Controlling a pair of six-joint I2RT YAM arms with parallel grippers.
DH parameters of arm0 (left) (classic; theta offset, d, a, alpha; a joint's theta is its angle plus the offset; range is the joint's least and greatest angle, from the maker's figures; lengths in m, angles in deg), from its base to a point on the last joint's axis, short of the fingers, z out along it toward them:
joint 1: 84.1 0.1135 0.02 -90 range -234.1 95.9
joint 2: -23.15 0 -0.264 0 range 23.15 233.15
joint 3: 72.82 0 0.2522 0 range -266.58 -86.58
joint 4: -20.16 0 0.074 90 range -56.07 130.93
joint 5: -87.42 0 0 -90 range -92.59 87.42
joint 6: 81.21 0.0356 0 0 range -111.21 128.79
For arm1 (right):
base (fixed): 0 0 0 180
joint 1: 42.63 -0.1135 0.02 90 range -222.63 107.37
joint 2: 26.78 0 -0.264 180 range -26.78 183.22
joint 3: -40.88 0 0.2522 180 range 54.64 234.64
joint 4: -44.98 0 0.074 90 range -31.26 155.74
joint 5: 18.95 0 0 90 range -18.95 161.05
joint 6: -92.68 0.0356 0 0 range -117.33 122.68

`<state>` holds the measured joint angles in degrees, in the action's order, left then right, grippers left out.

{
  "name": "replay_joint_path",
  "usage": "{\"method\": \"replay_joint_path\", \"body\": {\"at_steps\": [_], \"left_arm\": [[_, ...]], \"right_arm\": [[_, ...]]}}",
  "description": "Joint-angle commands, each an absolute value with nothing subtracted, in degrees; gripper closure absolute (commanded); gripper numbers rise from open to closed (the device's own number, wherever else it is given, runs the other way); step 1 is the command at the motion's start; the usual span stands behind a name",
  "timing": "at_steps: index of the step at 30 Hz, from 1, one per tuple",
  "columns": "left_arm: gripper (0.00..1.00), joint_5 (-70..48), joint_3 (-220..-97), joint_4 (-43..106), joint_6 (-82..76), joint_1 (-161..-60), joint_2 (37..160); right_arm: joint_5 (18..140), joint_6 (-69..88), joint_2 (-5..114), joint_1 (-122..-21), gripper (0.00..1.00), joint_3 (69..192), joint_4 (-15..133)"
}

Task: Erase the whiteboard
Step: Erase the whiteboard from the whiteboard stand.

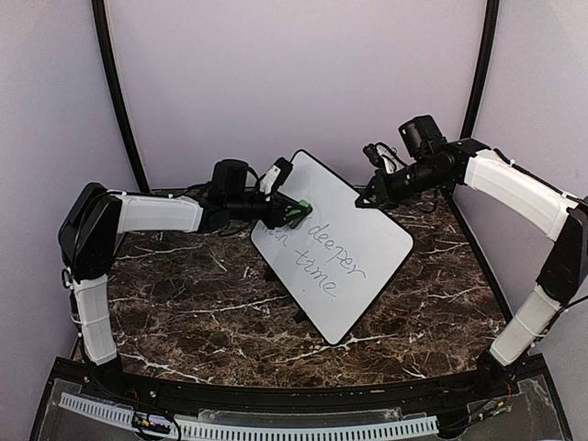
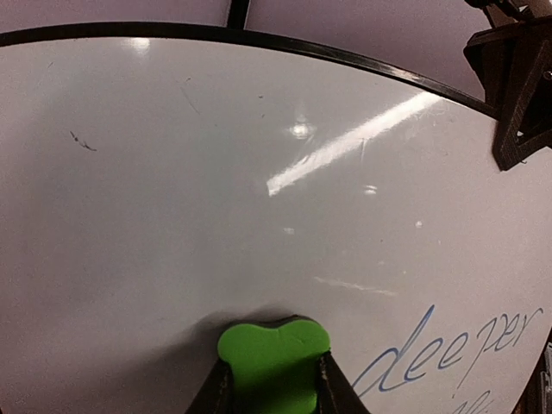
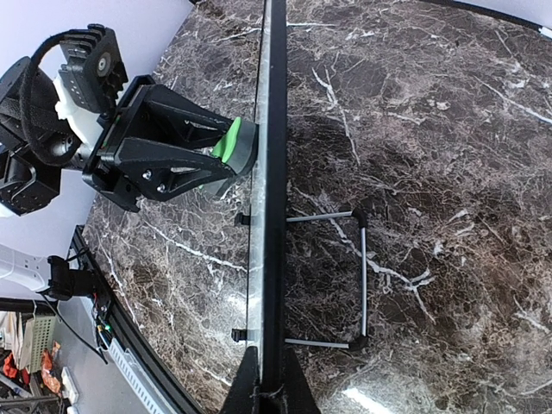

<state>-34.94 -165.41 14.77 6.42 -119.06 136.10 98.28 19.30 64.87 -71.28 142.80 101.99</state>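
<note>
The whiteboard (image 2: 259,198) is gleaming smooth and glossy white, throwing back bright streaks of lamp light, while its thin black frame (image 2: 259,36) is giving off a faint plastic sheen. The green eraser (image 2: 274,345) is looking soft, matt and foamy, and from the right wrist its grey pad (image 3: 247,145) is showing fuzzy, like felt. The left end effector (image 3: 226,153) is showing matt black plastic with fine layered ridges, and the right end effector (image 2: 509,103) is looking the same. The worktop (image 1: 184,285) is shining like polished dark brown marble veined in white. The board's stand (image 3: 362,267) is glinting as thin bare metal wire. The arm shells (image 1: 156,213) are reading as smooth white plastic.
</note>
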Motion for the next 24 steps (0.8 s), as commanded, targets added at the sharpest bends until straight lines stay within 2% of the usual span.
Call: {"method": "replay_joint_path", "body": {"at_steps": [1, 7, 12, 24], "left_arm": [[1.00, -34.5, -165.3, 18.2, 7.2, -120.5, 137.9], [1.00, -34.1, -155.9, 13.9, 5.8, -120.7, 135.4], [1.00, -34.1, -152.9, 11.8, 5.3, -120.7, 134.8], [1.00, -34.1, -166.3, 17.5, 7.1, -121.5, 138.6]], "right_arm": [[103.1, 13.5, 65.4, -74.0, 1.00, 142.7, 101.1], [103.2, 13.5, 65.5, -74.0, 1.00, 142.7, 101.1], [103.2, 13.5, 65.5, -74.0, 1.00, 142.8, 101.1], [103.0, 13.5, 65.4, -74.0, 1.00, 142.6, 101.1]]}}
